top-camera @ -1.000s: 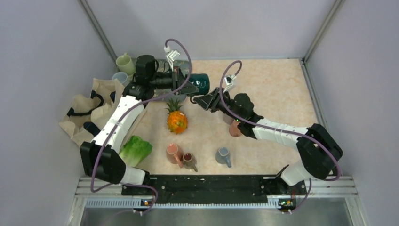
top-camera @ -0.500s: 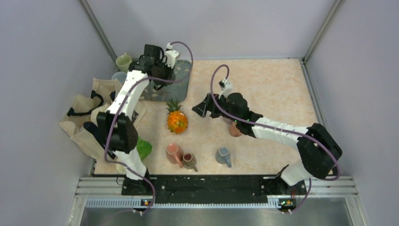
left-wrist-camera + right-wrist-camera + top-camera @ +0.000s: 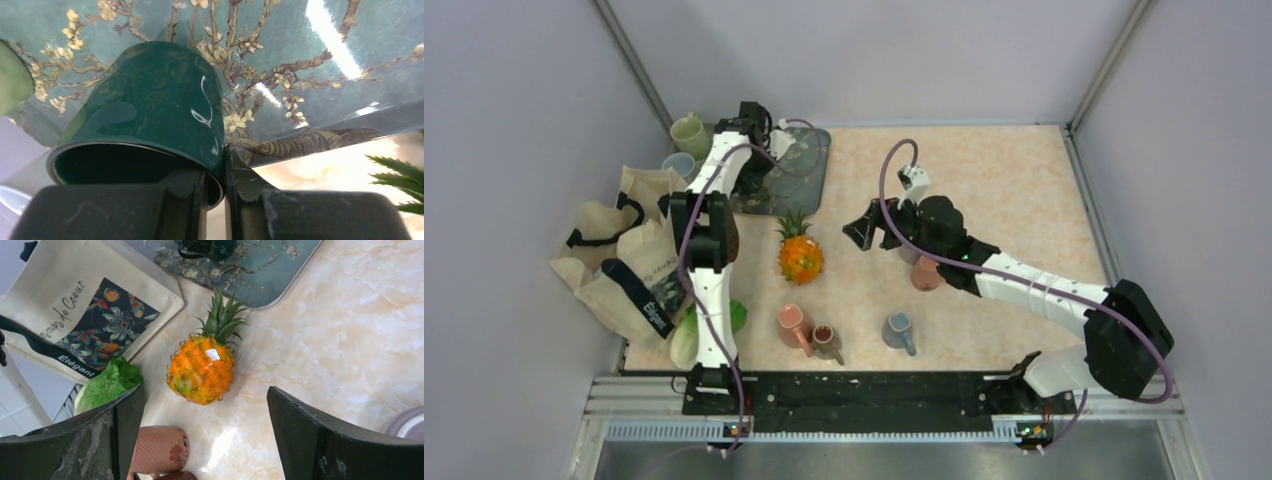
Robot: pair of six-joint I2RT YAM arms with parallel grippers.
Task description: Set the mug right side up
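Left gripper (image 3: 216,175) is clamped on the rim of the dark green mug (image 3: 150,115): one finger inside the mouth, one outside, the wall pinched between.

The mug hangs over the blossom-print tray (image 3: 310,60) at the far left. Its mouth faces the wrist and its base the tray, and it is tilted. I cannot tell whether the base touches.

Right gripper (image 3: 205,400) is spread wide and empty, to the right of the pineapple (image 3: 201,371) mid-table.

Risks, my reading:
- The glazed wall may swivel or slip in so thin a rim pinch.
- Letting go while it is tilted could roll it onto its side.
- The tray looks glossy, so the mug may skid toward the pale green cup (image 3: 9,75) beside it.
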